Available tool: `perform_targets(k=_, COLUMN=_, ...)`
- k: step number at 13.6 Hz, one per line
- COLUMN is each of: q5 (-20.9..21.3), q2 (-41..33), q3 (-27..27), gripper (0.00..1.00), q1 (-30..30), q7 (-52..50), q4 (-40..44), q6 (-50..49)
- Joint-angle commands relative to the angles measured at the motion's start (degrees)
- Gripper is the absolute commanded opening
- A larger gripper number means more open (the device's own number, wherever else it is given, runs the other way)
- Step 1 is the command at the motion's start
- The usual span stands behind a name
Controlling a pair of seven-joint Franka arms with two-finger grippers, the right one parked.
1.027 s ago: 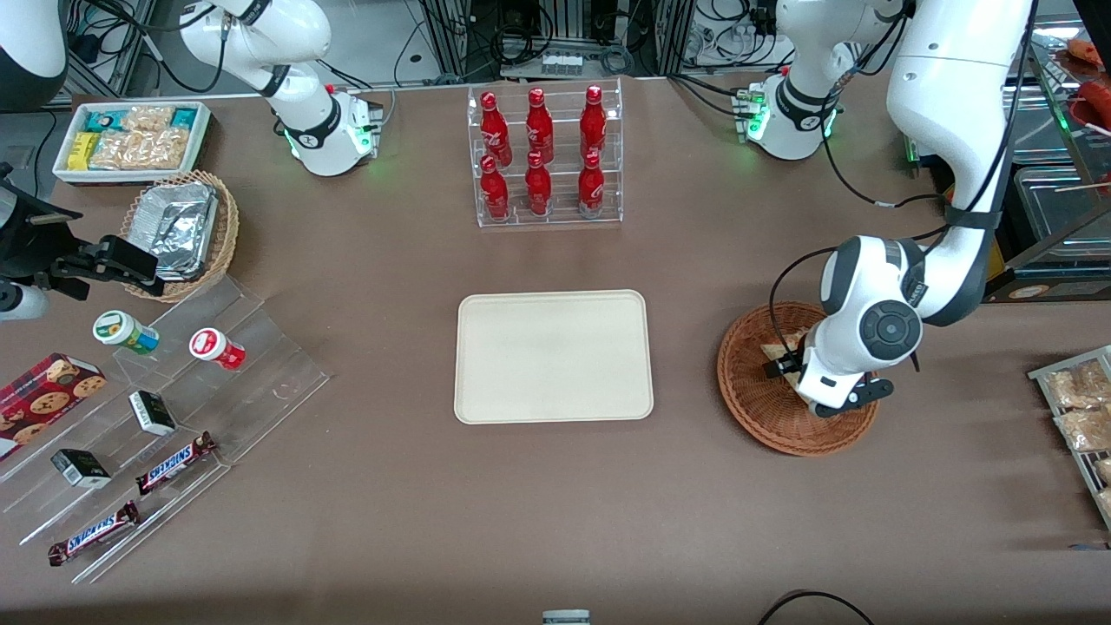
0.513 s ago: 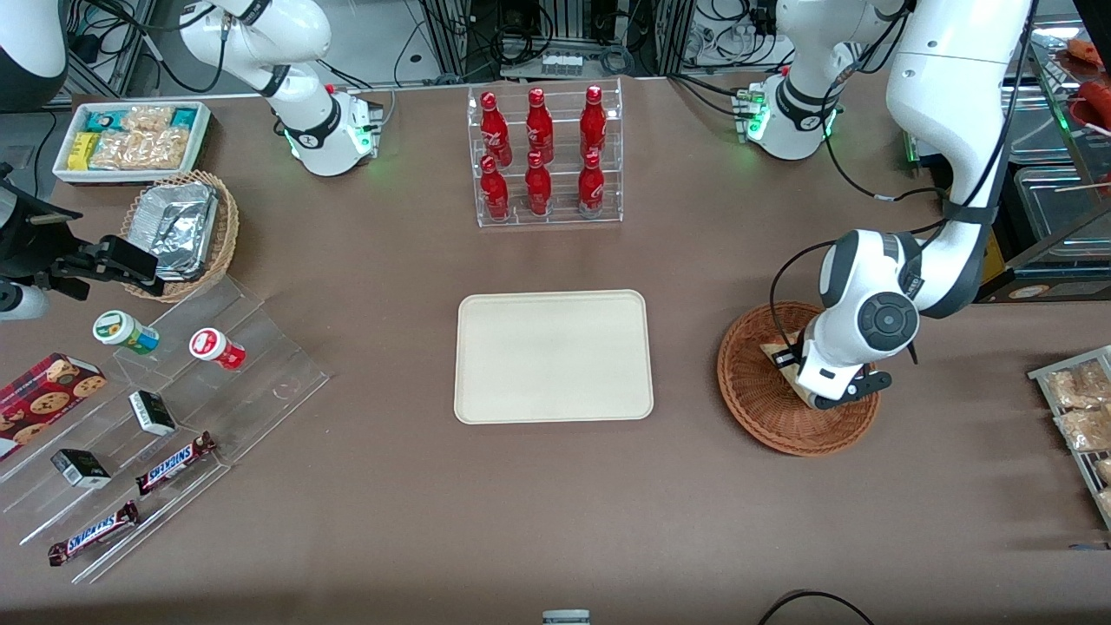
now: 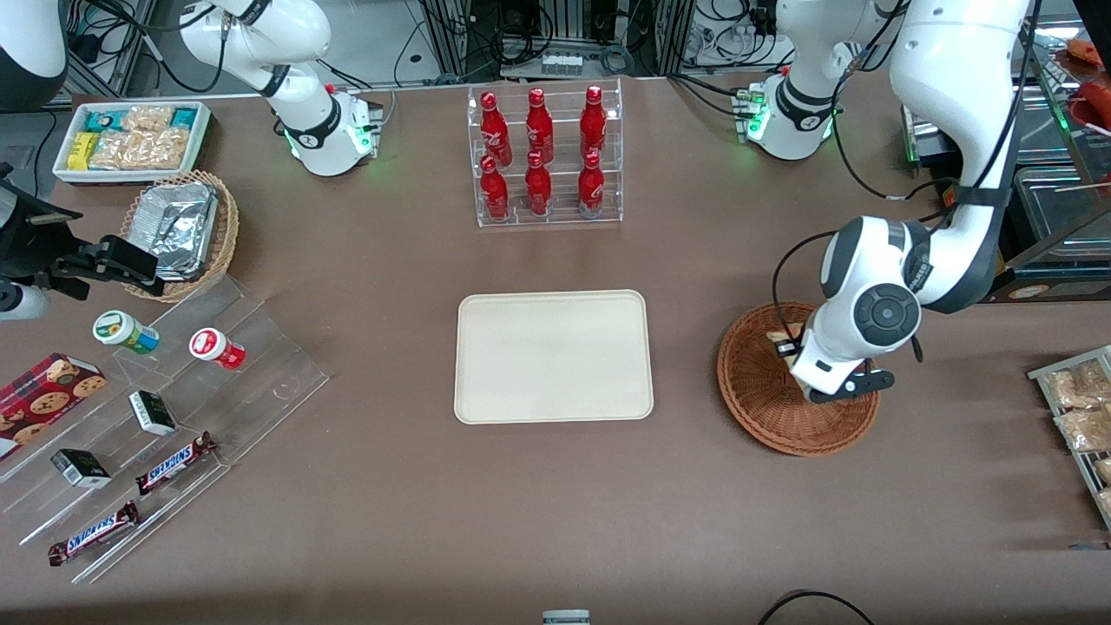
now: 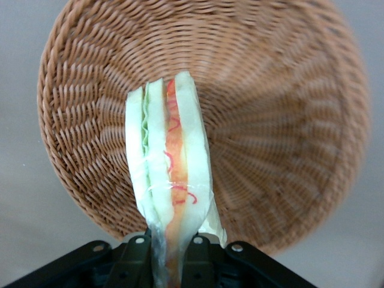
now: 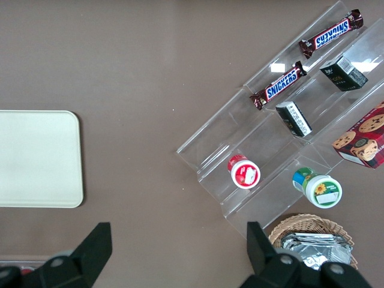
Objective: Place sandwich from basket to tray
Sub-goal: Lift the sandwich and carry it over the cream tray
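**Step in hand: sandwich gripped above the basket, transfer to tray pending**

Front view: The left gripper (image 3: 792,349) hangs over the round reddish-brown basket (image 3: 764,417), which sits toward the working arm's end of the table. A pale corner of the sandwich (image 3: 778,337) shows at the fingers; the wrist hides the rest. The cream tray (image 3: 553,356) lies flat and bare at the table centre, well apart from the basket. A rack of red bottles (image 3: 544,156) stands farther from the camera than the tray.

Left wrist view: The sandwich (image 4: 170,180) is clamped edge-on between the two fingers (image 4: 137,255), cut face with orange and green layers toward the camera. It appears raised clear of the basket (image 4: 288,120) weave below.

Judgement: the pick is made. The next move calls for carrying the sandwich sideways to a point over the tray, lowering it, then releasing.

Right wrist view: Only the tray (image 5: 36,159) corner is relevant.
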Motion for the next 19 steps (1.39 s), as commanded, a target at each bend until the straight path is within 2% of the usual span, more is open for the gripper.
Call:
perform_targets(k=1, q5=1.0, q2=-1.3, q3=-1.1, gripper=0.0, q1=-2.9, q7=2.3, q4=3.2, q6=-4.3)
perform_targets(k=5, q5=0.3, q2=0.0, q3=-6.0, gripper=0.0, q1=-4.3, q7=2.3, q4=7.6, q6=-4.6)
perform_targets(k=9, q5=0.3, q2=6.9, q3=-11.4, gripper=0.0, q1=-4.5, q7=1.5, q4=14.9, q6=-4.5)
perform_targets(k=15, q5=0.4, q2=16.2, q3=-11.8, gripper=0.0, q1=-11.3, q7=-0.8, q4=23.3, q6=-4.1)
perform_targets(k=19, q5=0.7, q2=19.6, q3=-11.8, gripper=0.0, q1=-13.7, q7=-2.1, q4=26.2, q6=-4.0)
